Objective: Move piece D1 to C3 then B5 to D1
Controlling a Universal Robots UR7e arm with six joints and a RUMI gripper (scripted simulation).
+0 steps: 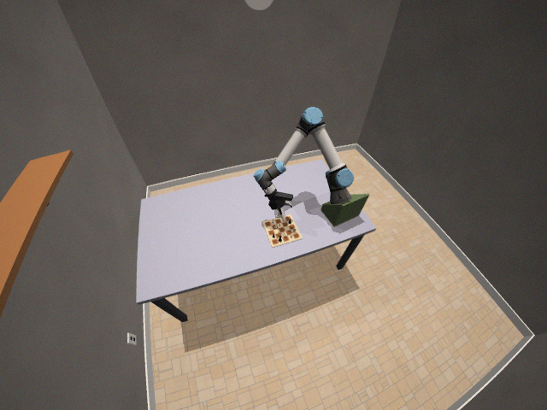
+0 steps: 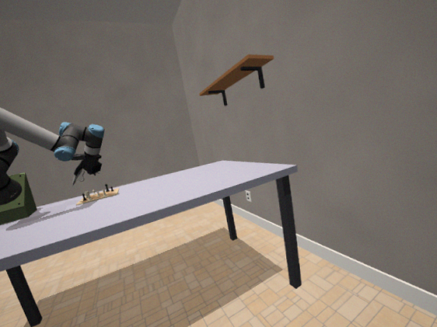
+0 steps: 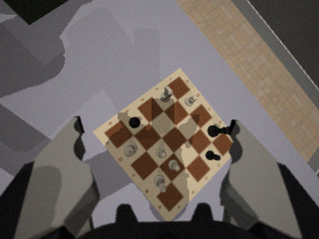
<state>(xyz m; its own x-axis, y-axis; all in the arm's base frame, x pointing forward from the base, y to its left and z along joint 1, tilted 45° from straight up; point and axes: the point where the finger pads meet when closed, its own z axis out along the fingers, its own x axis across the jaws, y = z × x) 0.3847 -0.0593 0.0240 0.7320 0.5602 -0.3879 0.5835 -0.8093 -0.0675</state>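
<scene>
A: Which step does the arm look to be on?

B: The first one, by the look of it. The gripper (image 3: 159, 149) hangs above the board (image 3: 166, 151) with its jaws spread wide and nothing between them. No piece is lifted; all of them stand on the board, which lies on the surface (image 1: 198, 238).

A: And the piece on D1?

B: Somewhere among those standing there, but which one cannot be told. The edge letters are too small to read in any view. The wrist view shows three dark pieces, one (image 3: 134, 121) towards the left corner and two (image 3: 213, 131) close together by the right fingertip (image 3: 239, 144), with several pale ones (image 3: 160, 151) in the middle.

A: What does the next move call for?

B: Probably settling over the D1 square, then coming straight down with the jaws astride that piece alone. The pale pieces stand close to one another, so a wide gripper could knock a neighbour on the descent.
</scene>
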